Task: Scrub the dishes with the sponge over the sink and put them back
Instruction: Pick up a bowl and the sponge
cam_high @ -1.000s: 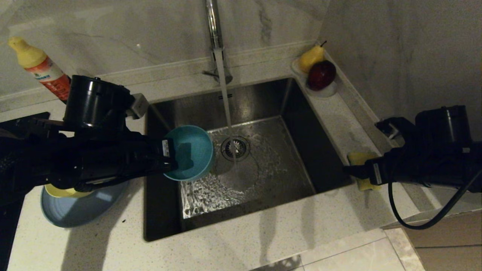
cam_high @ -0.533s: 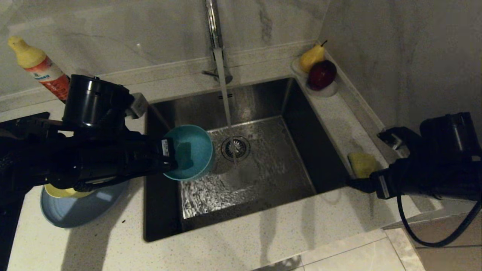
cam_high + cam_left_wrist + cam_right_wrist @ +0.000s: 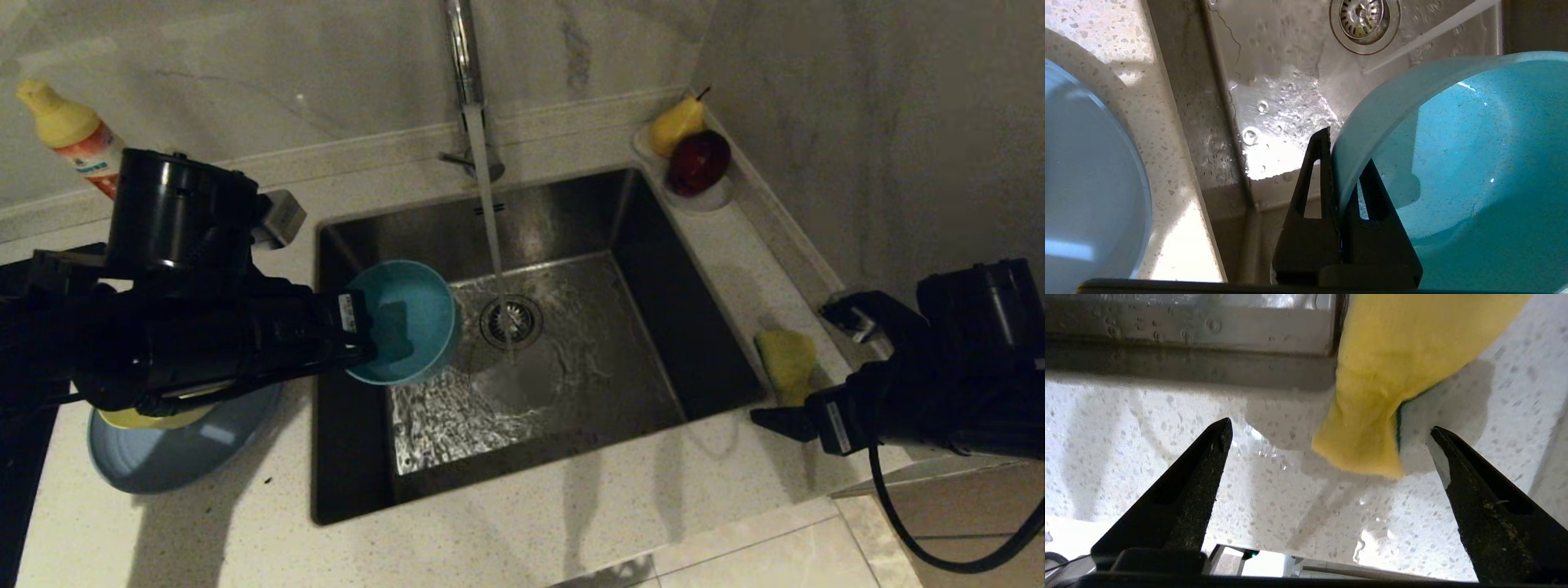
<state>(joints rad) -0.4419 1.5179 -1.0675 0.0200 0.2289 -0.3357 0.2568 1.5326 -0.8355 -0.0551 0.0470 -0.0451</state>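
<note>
My left gripper (image 3: 367, 327) (image 3: 1345, 147) is shut on the rim of the teal bowl (image 3: 404, 322) (image 3: 1474, 163), holding it tilted over the left side of the sink (image 3: 653, 327) (image 3: 1274, 81). Water runs from the tap (image 3: 461, 49) onto the drain (image 3: 510, 321) (image 3: 1363, 20). The yellow sponge (image 3: 785, 363) (image 3: 1392, 375), green side down, lies on the counter at the sink's right edge. My right gripper (image 3: 771, 420) (image 3: 1329, 426) stands open just short of it, not touching. The light-blue plate (image 3: 188, 449) (image 3: 1086, 183) with the pale-yellow bowl (image 3: 147, 418) sits under my left arm.
A detergent bottle (image 3: 73, 135) stands at the back left. A pear (image 3: 676, 124) and a red apple (image 3: 696, 162) rest on a white dish (image 3: 710, 198) in the back right corner. The wall runs close along the right counter strip.
My open right gripper has drawn back from around the sponge toward the front right, leaving it on the counter. The left arm with the bowl has barely shifted.
</note>
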